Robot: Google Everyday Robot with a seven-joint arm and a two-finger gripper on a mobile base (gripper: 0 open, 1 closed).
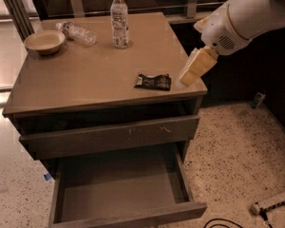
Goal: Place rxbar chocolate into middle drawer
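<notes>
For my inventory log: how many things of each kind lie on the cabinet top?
Water bottles: 2, one upright, one lying
Bowl: 1
Rxbar chocolate: 1
Total: 4
The gripper hovers beside the bar, above the cabinet top's right edge.

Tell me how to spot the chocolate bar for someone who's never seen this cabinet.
Find the wooden cabinet with the open drawer below. Near the front right corner of its top, beside the robot's hand, lies the rxbar chocolate. It is the only flat black wrapper; the upright bottle, toppled bottle and bowl sit far back.
</notes>
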